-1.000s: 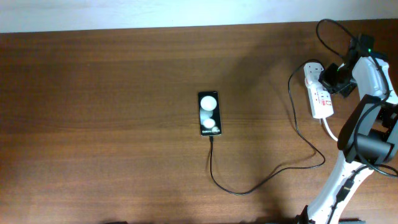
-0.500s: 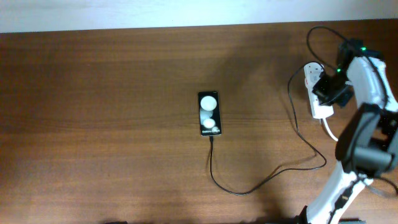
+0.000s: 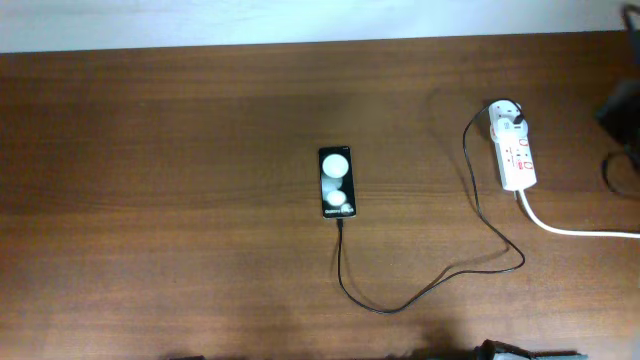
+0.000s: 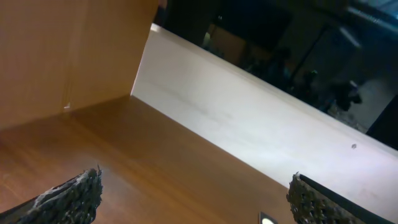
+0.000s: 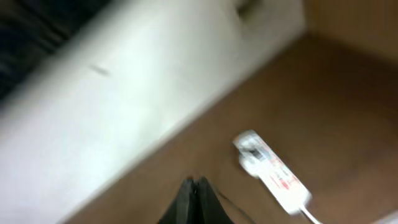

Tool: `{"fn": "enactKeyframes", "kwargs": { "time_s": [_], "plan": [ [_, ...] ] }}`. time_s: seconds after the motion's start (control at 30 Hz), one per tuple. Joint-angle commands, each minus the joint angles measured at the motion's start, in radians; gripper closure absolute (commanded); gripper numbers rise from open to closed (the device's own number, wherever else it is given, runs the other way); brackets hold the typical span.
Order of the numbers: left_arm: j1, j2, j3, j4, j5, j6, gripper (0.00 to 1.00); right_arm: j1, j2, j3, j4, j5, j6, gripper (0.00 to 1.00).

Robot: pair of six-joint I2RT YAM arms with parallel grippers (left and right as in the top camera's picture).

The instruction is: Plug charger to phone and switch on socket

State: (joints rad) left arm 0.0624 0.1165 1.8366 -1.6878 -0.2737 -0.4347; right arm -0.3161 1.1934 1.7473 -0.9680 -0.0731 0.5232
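The phone lies in the middle of the worktop. The charger loops from its lower end to the socket at the right, seemingly plugged in, and a thick white cord runs off rightward. The left hand gapes empty; the right hand is pinched closed, empty.

The socket is blurred in the right wrist view, its switch positions unreadable.

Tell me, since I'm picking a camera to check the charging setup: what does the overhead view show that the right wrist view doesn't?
Only overhead: the phone, with the charger reaching its bottom end and looping across to the socket. Both: the right gripper, shut with nothing between its fingers. Also in both: the socket lying on the brown table, though it is blurred in the wrist view.
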Motion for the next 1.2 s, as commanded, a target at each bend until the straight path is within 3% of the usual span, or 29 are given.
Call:
{"fn": "enactKeyframes", "kwargs": {
  "time_s": [0.0, 0.13, 0.2, 0.27, 0.33, 0.67, 0.8, 0.97, 1.17],
  "plan": [
    [0.004, -0.077, -0.001, 0.000, -0.008, 0.006, 0.01, 0.002, -0.128, 0.004, 0.074, -0.079, 0.089, 0.96],
    [0.003, -0.109, 0.018, 0.000, -0.008, 0.006, 0.01, 0.002, -0.246, 0.004, 0.248, -0.188, 0.107, 0.96],
    [0.003, -0.109, 0.020, 0.000, -0.008, 0.006, 0.01, 0.021, -0.283, 0.004, 0.368, -0.240, 0.106, 0.91],
    [0.003, -0.109, 0.020, 0.000, -0.008, 0.006, 0.01, 0.074, -0.314, 0.004, 0.347, -0.234, 0.039, 0.83],
    [0.003, -0.109, 0.020, 0.000, -0.008, 0.006, 0.01, 0.150, -0.375, -0.012, 0.269, -0.179, -0.094, 0.83],
    [0.003, -0.109, -0.042, 0.060, -0.041, -0.009, 0.01, 0.170, -0.843, -0.206, 0.344, -0.093, -0.101, 0.79],
    [0.003, -0.109, -0.303, 0.272, -0.041, -0.009, 0.01, 0.172, -0.915, -0.206, 0.341, -0.072, -0.101, 0.77],
    [0.003, -0.109, -0.776, 0.581, -0.037, -0.009, 0.01, 0.173, -0.926, -0.197, 0.342, -0.072, -0.101, 0.73],
    [0.003, -0.109, -1.329, 1.130, 0.102, -0.005, 0.01, 0.173, -0.927, -0.168, 0.346, -0.072, -0.101, 0.67]
  ]
}}
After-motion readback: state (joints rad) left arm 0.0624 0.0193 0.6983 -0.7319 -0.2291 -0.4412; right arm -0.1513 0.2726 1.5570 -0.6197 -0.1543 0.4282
